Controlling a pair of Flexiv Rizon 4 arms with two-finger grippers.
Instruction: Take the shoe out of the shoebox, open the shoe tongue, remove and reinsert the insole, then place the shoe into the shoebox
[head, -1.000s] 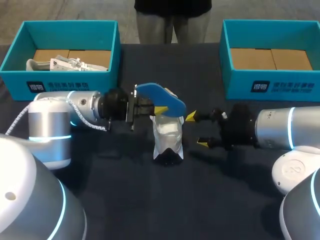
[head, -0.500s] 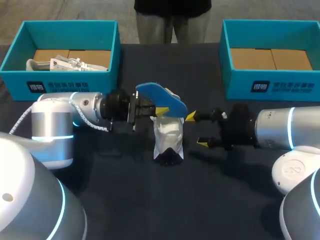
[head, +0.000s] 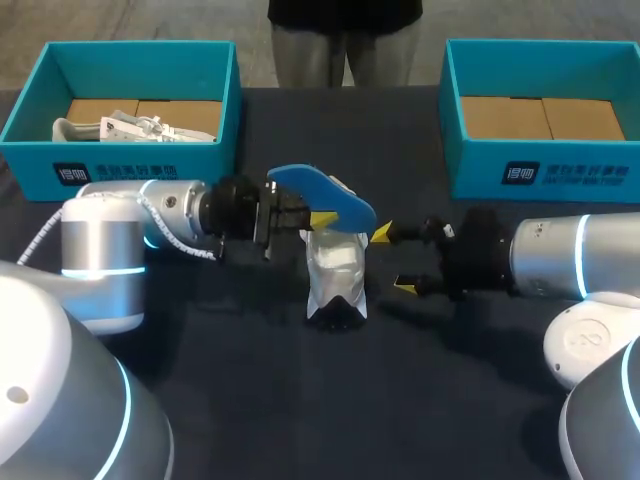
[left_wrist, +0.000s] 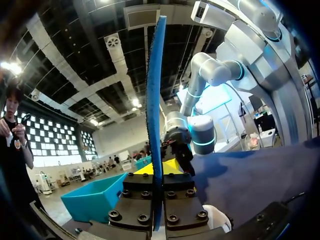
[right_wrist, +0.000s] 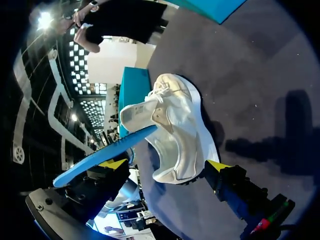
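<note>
Pinching the blue insole (head: 322, 195) in my left gripper (head: 318, 220) just above the white shoe (head: 335, 270), with my right gripper (head: 392, 260) spread wide and empty beside that shoe, I judge unboxing and insole removal done, reinsertion and boxing left

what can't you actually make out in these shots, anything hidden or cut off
- Inside of the white shoe: in the head view the blue insole hangs over its opening; the right wrist view shows it only side-on.
- Fingertips of the left gripper: head view, one under the insole; left wrist view, mostly behind the finger blocks.
- Second shoe in the left shoebox: head view, lower part behind the box's front wall.
</note>
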